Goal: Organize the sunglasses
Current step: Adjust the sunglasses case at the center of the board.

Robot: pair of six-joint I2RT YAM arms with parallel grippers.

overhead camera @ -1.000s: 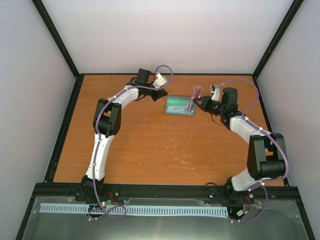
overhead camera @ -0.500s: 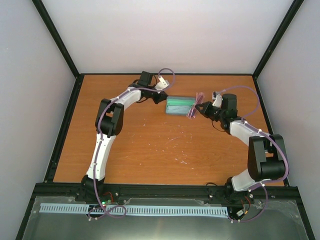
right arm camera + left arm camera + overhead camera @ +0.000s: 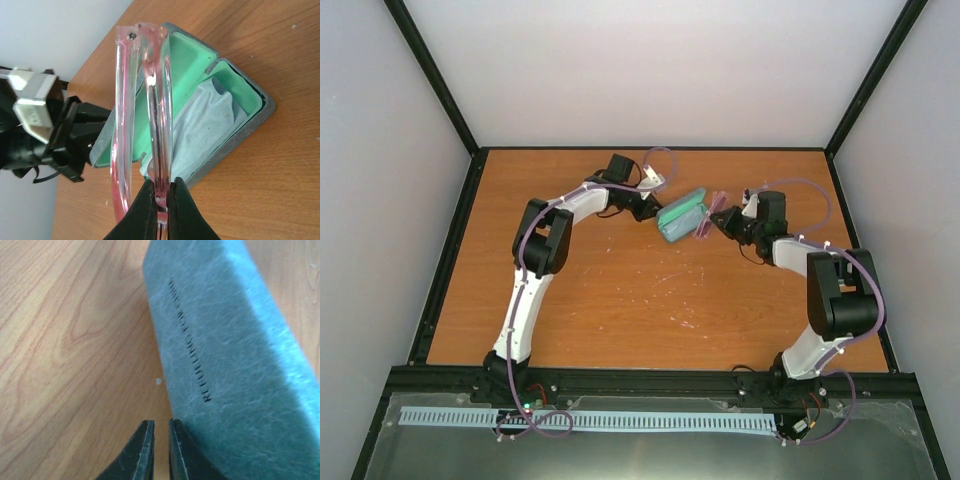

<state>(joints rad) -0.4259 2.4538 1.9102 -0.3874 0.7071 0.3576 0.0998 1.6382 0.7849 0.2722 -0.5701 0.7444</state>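
The pink translucent sunglasses [image 3: 155,100], folded, are pinched in my right gripper [image 3: 161,192] and held upright just right of the case; they also show in the top view [image 3: 708,215]. The grey-blue case [image 3: 680,215] lies open and turned diagonally, with a green lining [image 3: 195,60] and a pale blue cloth [image 3: 210,125] inside. My left gripper [image 3: 160,427] has its jaws nearly closed with nothing between them, its right finger against the case's grey outer wall [image 3: 230,355]. In the top view the left gripper [image 3: 648,210] is at the case's left end and the right gripper [image 3: 723,220] at its right.
The wooden table [image 3: 620,300] is bordered by a black frame, with white walls behind and at both sides. My left gripper's black body [image 3: 75,135] and white camera block sit just left of the case in the right wrist view.
The case has swung from lying across the table to a diagonal, its left end moved by my left gripper. My right gripper has come slightly lower and closer with the sunglasses.
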